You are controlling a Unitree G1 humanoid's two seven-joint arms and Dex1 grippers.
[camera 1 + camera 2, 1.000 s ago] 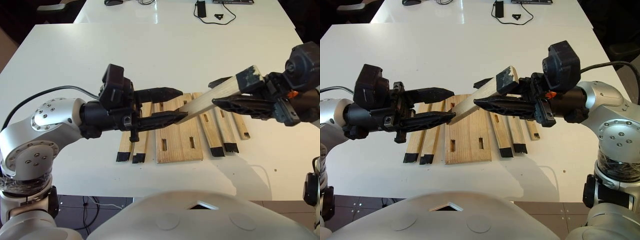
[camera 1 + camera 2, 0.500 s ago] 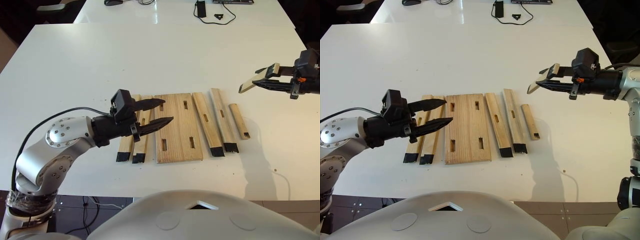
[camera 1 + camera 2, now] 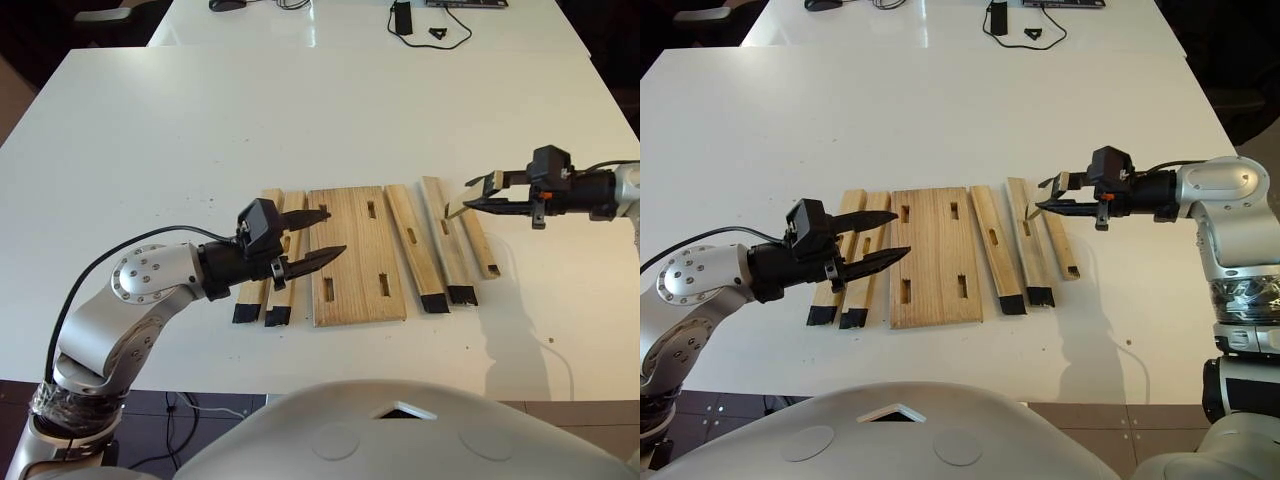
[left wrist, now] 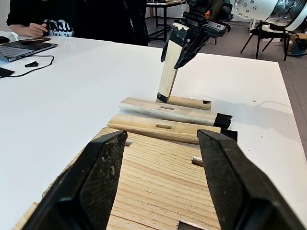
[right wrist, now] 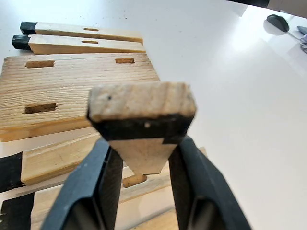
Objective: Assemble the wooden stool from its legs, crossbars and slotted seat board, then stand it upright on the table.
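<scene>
The right hand (image 3: 1042, 197) held a wooden piece (image 4: 169, 72) upright, apparently resting on the crossbar (image 3: 478, 242) beside the seat board (image 3: 355, 255); good insertion likely required the wide-open left hand (image 3: 333, 232) to steady that board.

My left gripper (image 3: 336, 232), fingers spread, hangs just above the seat board (image 3: 365, 265) and left legs (image 3: 281, 298), the leg (image 4: 169, 67) clamped in my right gripper (image 3: 470, 194) stands over the right legs (image 3: 412, 240), and bare table (image 3: 300, 120) lies around the row.
</scene>
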